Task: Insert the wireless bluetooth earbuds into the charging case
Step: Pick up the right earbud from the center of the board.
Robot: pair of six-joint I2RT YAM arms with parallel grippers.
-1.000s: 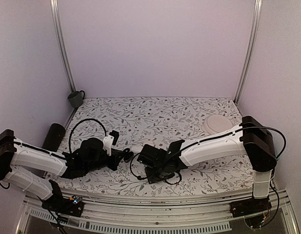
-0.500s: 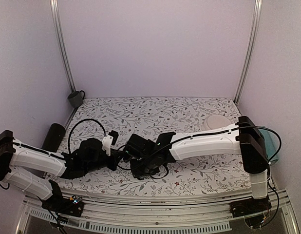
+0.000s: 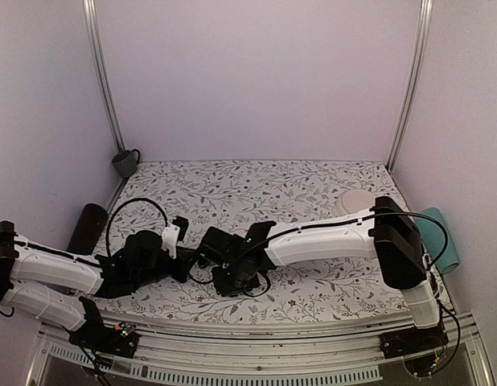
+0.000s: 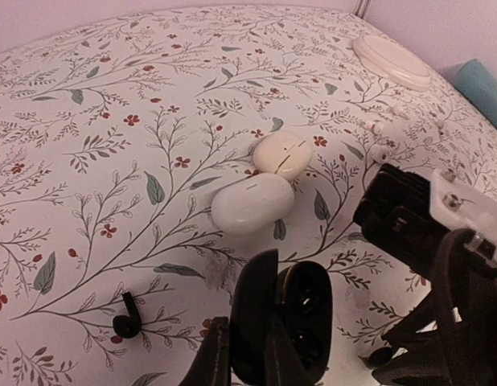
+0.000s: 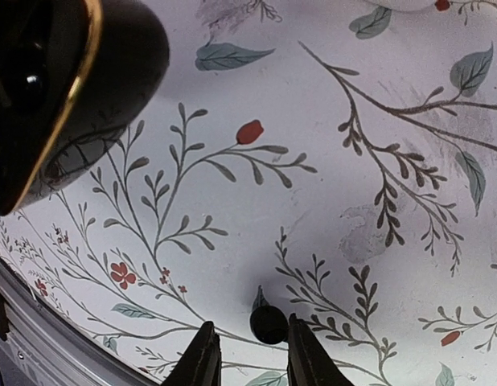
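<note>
L gripper (image 4: 244, 358) pinched the open black charging case (image 4: 306, 318) tight, w/ one black earbud (image 4: 125, 323) on the floral cloth (image 4: 112, 121) at the case's 9 o'clock. R gripper (image 5: 248, 358) fingers stood narrowly spread either side of the other earbud (image 5: 269, 323), case at its 10 o'clock.

On the desk (image 4: 80, 121), an earbud (image 5: 269, 323) is seen within the right claw (image 5: 250, 326); two pebbles (image 4: 252, 203) are seen beyond the left claw (image 4: 247, 347).

shiny black charging case (image 4: 306, 318) cut off by the bottom edge, partly behind the left gripper (image 4: 244, 358), teal roll (image 4: 483, 87) cut off at the right, tiny black earbud (image 4: 124, 324) at the lower left
</note>
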